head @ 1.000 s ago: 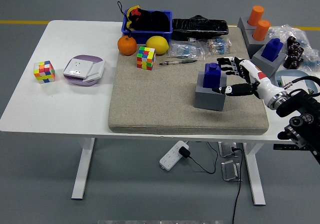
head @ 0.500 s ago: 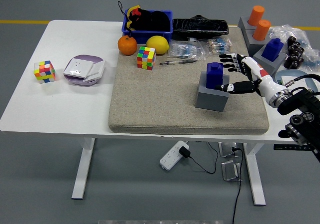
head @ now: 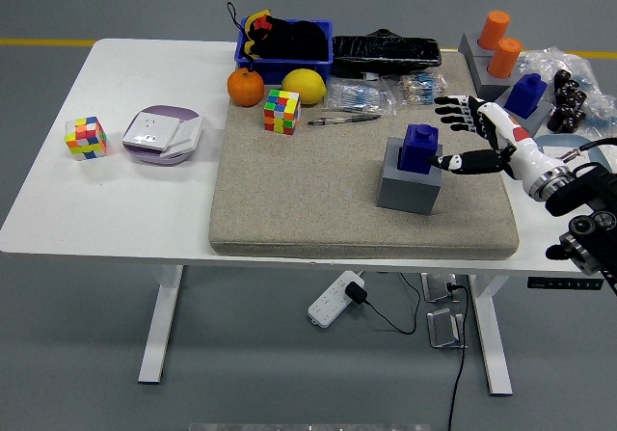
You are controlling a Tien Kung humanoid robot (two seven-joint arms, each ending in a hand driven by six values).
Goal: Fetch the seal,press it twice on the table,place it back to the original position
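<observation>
- The blue seal point(head: 420, 148) sits upright in its grey holder point(head: 409, 184), on the right half of the beige mat point(head: 318, 195) that covers the middle of the white desk point(head: 106, 214).
- The right hand point(head: 479, 137) comes in from the right edge and hovers just beside the seal, its fingers point(head: 449, 111) spread apart and holding nothing.
- Its thumb tip is close against the seal's right side; whether it touches, I cannot tell.
- Behind the hand, a second blue seal point(head: 526, 94) stands in another grey holder, with two orange cylinders point(head: 499, 43) further back.
- At the mat's far edge: an orange point(head: 245, 88), a lemon point(head: 303, 85), a colourful cube point(head: 281, 111) and a blue bin point(head: 286, 43).
- Out on the left of the desk, another cube point(head: 85, 137) lies near a purple-and-white box point(head: 161, 135).
</observation>
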